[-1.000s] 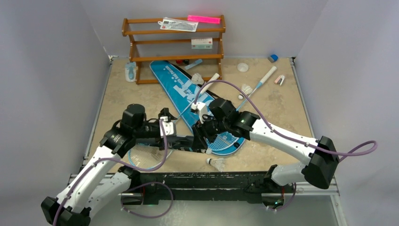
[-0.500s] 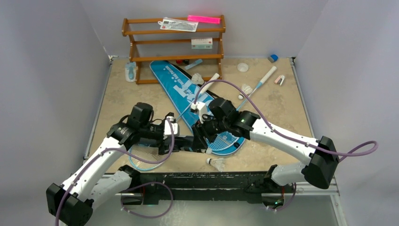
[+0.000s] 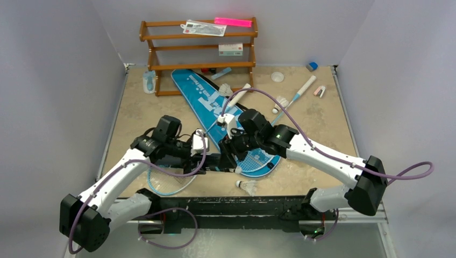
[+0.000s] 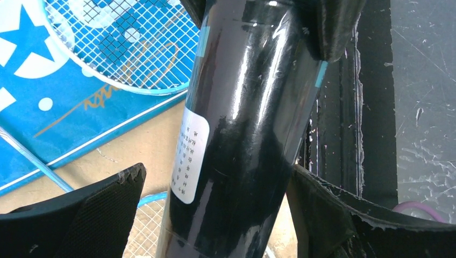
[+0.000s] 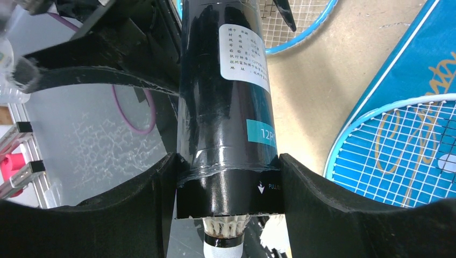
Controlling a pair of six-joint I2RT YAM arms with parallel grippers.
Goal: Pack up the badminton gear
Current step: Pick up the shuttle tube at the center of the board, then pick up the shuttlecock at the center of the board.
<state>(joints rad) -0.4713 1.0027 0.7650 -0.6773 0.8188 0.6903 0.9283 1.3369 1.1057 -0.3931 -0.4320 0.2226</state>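
Note:
A black cylinder tube hangs level over the table's front. My right gripper is shut on its open end, with the pads pressed on both sides. A white shuttlecock pokes out of that end. My left gripper is open around the tube's other part, and its left finger stands off it. One light-blue racket lies on the blue bag. The other racket's head is under my left arm. Loose shuttlecocks lie about.
A brown wooden rack stands at the back with a pale-blue bottle beside it. Small items sit at the back right. A black rail runs along the front edge.
My left arm has come down and turned, bringing its open gripper around the tube. The right gripper has kept its grip on the tube and barely moved.

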